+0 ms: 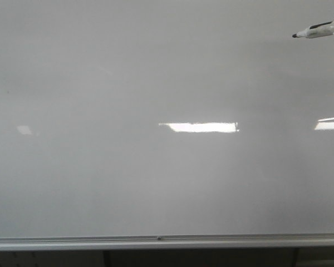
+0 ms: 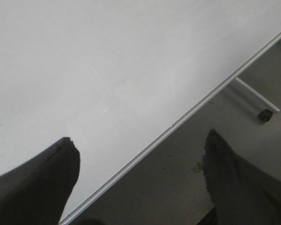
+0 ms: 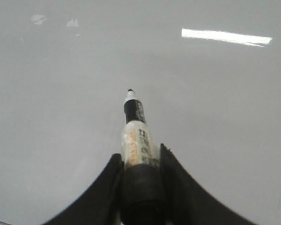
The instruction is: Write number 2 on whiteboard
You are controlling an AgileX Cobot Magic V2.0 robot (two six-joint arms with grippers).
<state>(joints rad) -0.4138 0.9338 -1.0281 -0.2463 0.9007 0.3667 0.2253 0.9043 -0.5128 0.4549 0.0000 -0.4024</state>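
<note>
Filling the front view: board (image 1: 156, 178), glossy grey-white, no digit visible on it anywhere.
Rail: silver strip (image 1: 167, 241) along the board's lower edge, small dark speck near its middle.
Glare: bright bar (image 1: 200, 127) at mid-board, a second (image 1: 329, 123) cut by the right edge, a faint patch (image 1: 24, 129) at the left.
Pen, front view: marker (image 1: 317, 30) entering from the upper right corner, dark tip pointing left, touching or just off the surface, cannot tell which.
Right gripper, front view: out of sight past the frame edge.

Left wrist view: board (image 2: 107, 70) crossing most of the picture, rail (image 2: 178, 123) running diagonally, grey floor (image 2: 178, 187) beyond it.
Left gripper (image 2: 140, 164): fingers spread wide apart, holding nothing, one dark finger (image 2: 42, 183) over the board, the other over the floor.
Stand: pale leg with a dark caster (image 2: 265, 115) on the floor.

Right wrist view: board (image 3: 61, 117) behind, blank, with glare (image 3: 227, 37) above.
Right gripper (image 3: 141, 161): closed tight on the marker (image 3: 138, 136), a finger (image 3: 175, 183) pressed against each side of the barrel.
Marker tip: black nib (image 3: 130, 90) aimed at the board, contact not clear.
Number 2: not to be seen in any view.
</note>
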